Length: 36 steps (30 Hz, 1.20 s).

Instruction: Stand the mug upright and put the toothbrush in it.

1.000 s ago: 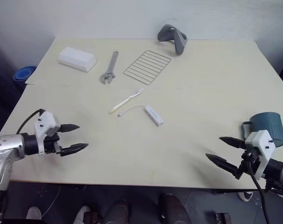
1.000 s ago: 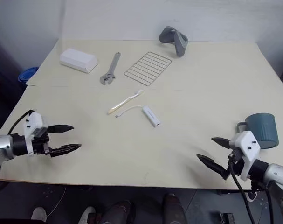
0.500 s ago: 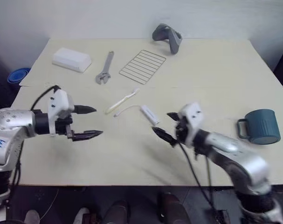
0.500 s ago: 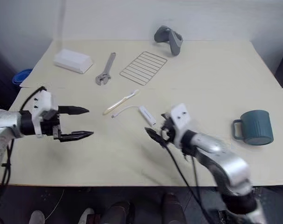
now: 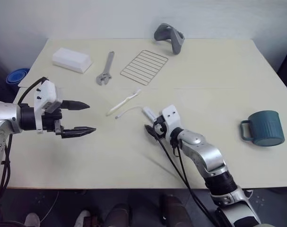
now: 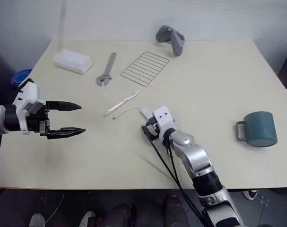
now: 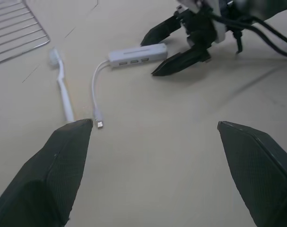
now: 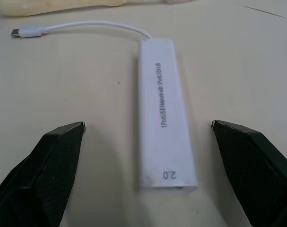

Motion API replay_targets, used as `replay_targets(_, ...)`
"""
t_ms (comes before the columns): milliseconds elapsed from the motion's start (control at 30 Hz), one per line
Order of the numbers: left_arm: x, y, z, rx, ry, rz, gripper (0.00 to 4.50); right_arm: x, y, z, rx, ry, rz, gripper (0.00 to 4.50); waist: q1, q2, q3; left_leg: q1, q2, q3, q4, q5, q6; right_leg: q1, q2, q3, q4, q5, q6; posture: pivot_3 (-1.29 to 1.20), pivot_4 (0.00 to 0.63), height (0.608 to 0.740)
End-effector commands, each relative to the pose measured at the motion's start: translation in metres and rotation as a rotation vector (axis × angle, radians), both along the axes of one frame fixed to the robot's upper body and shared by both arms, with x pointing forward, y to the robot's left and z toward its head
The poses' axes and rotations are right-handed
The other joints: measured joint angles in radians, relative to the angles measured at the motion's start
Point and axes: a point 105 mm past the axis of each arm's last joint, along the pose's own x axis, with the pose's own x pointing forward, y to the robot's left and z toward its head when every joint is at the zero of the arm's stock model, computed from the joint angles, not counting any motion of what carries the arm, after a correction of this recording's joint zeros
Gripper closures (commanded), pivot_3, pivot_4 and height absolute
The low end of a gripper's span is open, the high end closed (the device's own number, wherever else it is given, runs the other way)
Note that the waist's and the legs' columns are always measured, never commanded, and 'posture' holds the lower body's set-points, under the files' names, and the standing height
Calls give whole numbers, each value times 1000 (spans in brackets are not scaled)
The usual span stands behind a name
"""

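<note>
One pale cream table (image 5: 219,71) stands against a white wall. Near its right edge the teal mug (image 5: 265,127) lies on its side, handle toward the middle. At mid-table the slim cream toothbrush (image 5: 124,102) lies flat on a diagonal, white bristles toward the wire rack (image 5: 146,67). Both claws gape empty: left claw (image 5: 80,118) hovering, right claw (image 5: 151,124) straddling the white hub (image 8: 164,112).

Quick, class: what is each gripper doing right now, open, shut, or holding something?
Left gripper: open, holding nothing, above the table.
Right gripper: open, holding nothing, fingers either side of the white USB hub.
</note>
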Motion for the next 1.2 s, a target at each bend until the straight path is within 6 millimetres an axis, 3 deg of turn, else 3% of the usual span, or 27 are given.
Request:
replay_targets(33, -2, -3, 9, -13, -44, -11, 0, 3, -4, -3, 7, -5, -15, 574, 0, 0, 0, 0, 0, 0, 0, 0, 0, 0, 0, 0, 0, 0, 0, 0, 150, 740)
replay_targets(300, 2, -9, 10, -35, -53, -27, 0, -1, -7, -7, 9, -3, -8, 3280, 0, 0, 0, 0, 0, 0, 0, 0, 0, 0, 0, 0, 0, 0, 0, 0, 150, 740)
replay_targets(333, 2, -10, 10, -39, -53, -31, 0, -2, -7, -6, 9, -5, -6, 3462, 1, 0, 0, 0, 0, 0, 0, 0, 0, 0, 0, 0, 0, 0, 0, 0, 150, 740)
replay_targets(467, 4, -18, 13, -79, -51, -59, 0, -4, -13, 8, 49, -32, -22, 3436, 3, 0, 0, 0, 0, 0, 0, 0, 0, 0, 0, 0, 0, 0, 0, 0, 150, 740)
replay_targets(633, 6, -41, 15, -146, -34, -143, 0, -8, -45, 53, 76, -140, -115, 3436, 7, 0, 0, -1, -1, -1, 1, 0, 0, 0, 0, 0, 0, 0, 0, 0, 150, 740)
replay_targets(733, 5, -64, 11, -185, -13, -232, 0, -17, -89, 107, 74, -282, -220, 3436, 10, 1, 0, -2, -1, -1, 3, 0, 0, 0, -1, -1, 0, 0, 0, 0, 150, 740)
replay_targets(767, 4, -74, 9, -196, -5, -271, 0, -20, -114, 123, 66, -318, -291, 3436, 12, 1, 1, -3, -1, -2, 4, 0, 1, 0, -1, -1, 0, 0, 1, 0, 150, 740)
replay_targets(933, -2, -107, 6, -232, 15, -408, 0, -43, -218, 169, -27, -404, -608, 3436, 22, 1, 1, -4, -1, -2, 5, -1, 2, 1, -1, -2, -1, 0, 1, 0, 150, 740)
replay_targets(967, -3, -113, 6, -239, 16, -438, 0, -51, -244, 171, -46, -402, -691, 3436, 21, 1, 1, -4, -1, -2, 5, -1, 2, 0, -1, -2, -1, 0, 1, 0, 150, 740)
replay_targets(1000, -6, -122, 6, -245, 16, -482, 0, -68, -292, 168, -64, -381, -861, 3436, 24, 1, 1, -4, -1, -1, 5, -1, 2, 0, 0, -1, -1, 0, 1, 0, 150, 740)
replay_targets(1033, -8, -129, 6, -248, 16, -514, 0, -87, -327, 164, -67, -360, -988, 3436, 36, 1, 1, -4, -1, 0, 5, -1, 2, 0, 0, -1, -1, 0, 1, 0, 150, 740)
replay_targets(1067, -8, -132, 6, -250, 15, -530, 0, -101, -348, 158, -79, -339, -1066, 3436, 44, 1, 0, -5, -1, 0, 5, -1, 3, 1, 0, -2, -1, 1, 1, 0, 150, 740)
replay_targets(1200, -3, -131, 6, -252, 13, -525, 0, -133, -385, 127, -35, -267, -1249, 3436, 35, 1, 0, -4, -3, 4, 8, -2, 5, 1, -1, 2, 0, 1, 2, 0, 150, 740)
